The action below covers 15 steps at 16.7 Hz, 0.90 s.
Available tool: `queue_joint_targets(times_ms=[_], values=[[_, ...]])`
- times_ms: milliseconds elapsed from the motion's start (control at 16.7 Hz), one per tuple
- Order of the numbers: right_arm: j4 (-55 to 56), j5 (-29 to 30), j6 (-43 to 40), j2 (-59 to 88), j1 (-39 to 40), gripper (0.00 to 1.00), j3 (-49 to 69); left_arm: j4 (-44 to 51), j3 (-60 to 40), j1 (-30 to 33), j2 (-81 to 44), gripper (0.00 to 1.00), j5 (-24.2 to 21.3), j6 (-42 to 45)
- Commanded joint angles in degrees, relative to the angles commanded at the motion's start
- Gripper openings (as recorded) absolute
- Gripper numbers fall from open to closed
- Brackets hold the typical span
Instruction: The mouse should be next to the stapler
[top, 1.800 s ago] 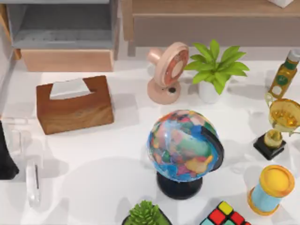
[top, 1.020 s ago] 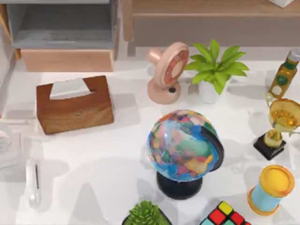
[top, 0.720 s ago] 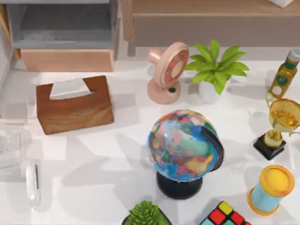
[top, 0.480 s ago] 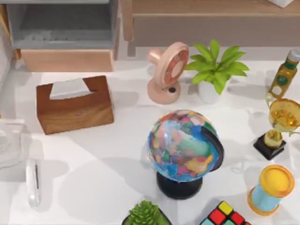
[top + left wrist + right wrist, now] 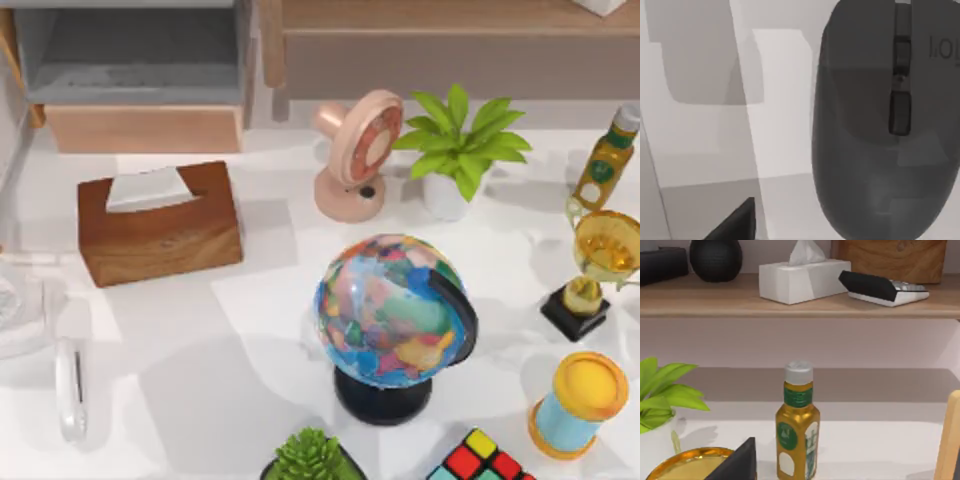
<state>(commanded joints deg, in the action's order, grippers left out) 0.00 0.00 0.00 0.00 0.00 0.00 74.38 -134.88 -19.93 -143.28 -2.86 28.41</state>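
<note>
Lying nearest, the mouse (image 5: 880,125): I see it in the left wrist view, a dark grey body flat on the white table (image 5: 250,330), scroll wheel up, close under the camera. I cannot tell how it sits relative to the stapler.
Left gripper (image 5: 735,225): one dark wedge of it pokes in beside the mouse, apart from it; whether its jaws are released or clenched I cannot tell.
Front edge of table: a succulent (image 5: 308,455) and a colour cube (image 5: 480,458), with a yellow-capped blue cylinder (image 5: 580,400) toward the right.
Stapler (image 5: 70,390): the whitish glassy bar lies near the table's left edge, lengthwise front to back, nothing touching it.
Globe (image 5: 395,315): it stands mid-table on its black base, the tallest obstacle, well apart from the stapler.
Wooden tissue box (image 5: 160,222): behind the stapler, on the left half.
Trophy (image 5: 600,260): on the right edge, on a black plinth.
Right gripper (image 5: 737,462): it is out by the trophy's gold cup, facing the oil bottle (image 5: 796,425); I cannot tell its jaw state either.
Farther back: a pink fan (image 5: 355,155) and a potted plant (image 5: 455,140) just beside each other.
Farthest: a wooden shelf (image 5: 790,302) carrying a white tissue box (image 5: 805,277).
</note>
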Motion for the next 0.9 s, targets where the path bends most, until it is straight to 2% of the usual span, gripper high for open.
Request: queue_joint_targets(times_ms=[300, 900], values=[[0.00, 0.00, 0.00, 0.00, 0.00, 1.00, 0.00, 3.37, -9.01, 0.67, -7.58, 1.00, -0.46, 1.95], [0.00, 0.00, 0.00, 0.00, 0.00, 1.00, 0.00, 2.55, -7.76, 0.41, -7.14, 1.00, -0.47, 2.16]])
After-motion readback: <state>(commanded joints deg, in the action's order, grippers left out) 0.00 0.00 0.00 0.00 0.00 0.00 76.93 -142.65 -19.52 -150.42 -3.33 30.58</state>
